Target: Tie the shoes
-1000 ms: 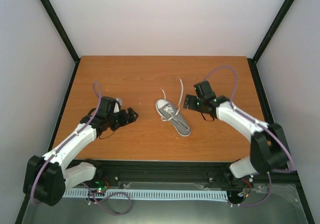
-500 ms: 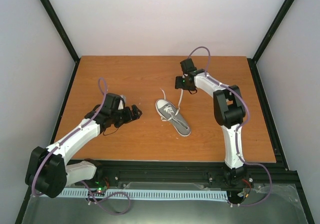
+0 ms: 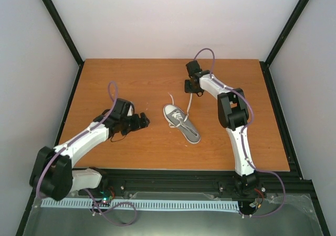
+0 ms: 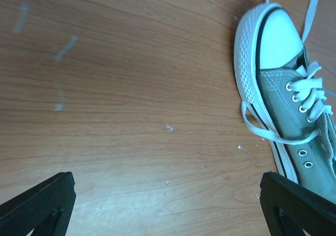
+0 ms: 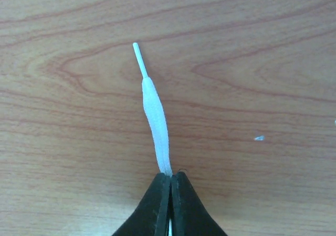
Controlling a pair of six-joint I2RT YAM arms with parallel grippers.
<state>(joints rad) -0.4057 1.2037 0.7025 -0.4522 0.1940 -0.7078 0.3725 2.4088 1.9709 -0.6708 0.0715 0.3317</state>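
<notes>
While pinching a lace (image 5: 155,115) end between the closed jaws of the right gripper (image 5: 170,179), stretches past the toe of the shoe (image 3: 181,123), toward the far side of the table (image 3: 121,83). Holds the left gripper (image 4: 167,199) spread wide, low over bare wood, shoe just to its right. Shows the aglet (image 5: 139,57) only from the right wrist, both arms only from above. Cuts off the heel in the left wrist view.

The tabletop (image 3: 131,83) is a rectangular brown wood-grain surface. In the left wrist view it carries small pale specks (image 4: 59,106), possibly dust or scuffs. White walls (image 3: 173,20) enclose three sides, joined by black corner posts (image 3: 58,23). A black rail (image 3: 173,183) and a white slotted strip (image 3: 173,205) run along the near edge.
</notes>
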